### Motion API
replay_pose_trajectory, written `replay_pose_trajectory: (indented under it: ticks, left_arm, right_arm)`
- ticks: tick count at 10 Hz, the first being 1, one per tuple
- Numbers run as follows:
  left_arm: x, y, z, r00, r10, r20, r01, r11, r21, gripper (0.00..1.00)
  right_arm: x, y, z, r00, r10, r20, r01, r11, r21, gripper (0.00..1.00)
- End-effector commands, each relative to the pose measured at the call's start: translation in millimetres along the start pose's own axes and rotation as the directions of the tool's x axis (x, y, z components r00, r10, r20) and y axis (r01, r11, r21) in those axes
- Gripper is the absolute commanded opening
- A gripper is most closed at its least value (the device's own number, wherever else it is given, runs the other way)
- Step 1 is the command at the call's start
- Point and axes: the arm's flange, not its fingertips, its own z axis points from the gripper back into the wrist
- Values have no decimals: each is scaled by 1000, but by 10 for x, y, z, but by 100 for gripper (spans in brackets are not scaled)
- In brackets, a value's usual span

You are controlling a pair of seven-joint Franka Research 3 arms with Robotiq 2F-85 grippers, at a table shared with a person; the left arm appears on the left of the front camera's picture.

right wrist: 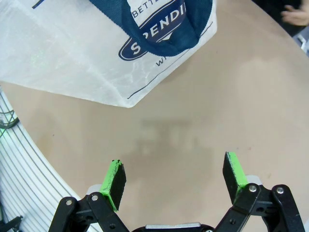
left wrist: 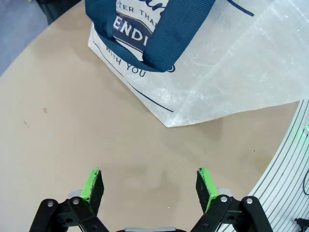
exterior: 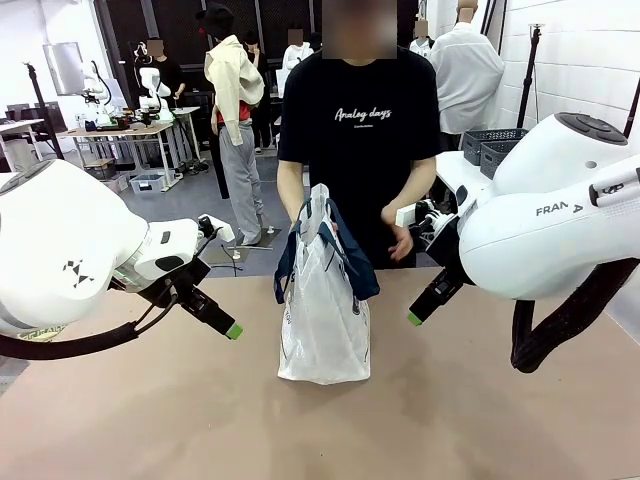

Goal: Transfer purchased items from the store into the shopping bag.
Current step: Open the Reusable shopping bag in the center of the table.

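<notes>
The shopping bag is standing upright in the middle of the desk, its long axis running vertically – base on the desk, mouth pointing up toward the chest of the person at the far side. Its navy handles are hanging down over the translucent white sides. One hand of the person is hovering just beside the bag's upper part, apart from it.

The navy oval logo is showing the white letters "SPENDI", with "BETTE" above it. From the left wrist view the print is reading "ENDI" and, below it, "WITH YOU". The person's black T-shirt is carrying the words "Analog days", and the right arm is showing "FRAN".

The left claw is hanging above bare desk near the bag's bottom corner, its green pads spread wide and holding nothing. The right claw is doing likewise on the bag's other side – jaws wide apart, empty, clear of the bag.
</notes>
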Motion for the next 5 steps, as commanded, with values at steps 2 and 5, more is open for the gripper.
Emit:
replay_pose_trajectory:
  ticks: [2, 5]
  left_arm:
    - [-2, 6, 4, 1000, 2, 1, -2, 1000, 1, 100]
    - [-2, 6, 4, 1000, 2, 1, -2, 1000, 1, 100]
  right_arm:
    - [0, 1, -1, 1000, -3, 0, 3, 1000, 0, 100]
    - [0, 1, -1, 1000, -3, 0, 3, 1000, 0, 100]
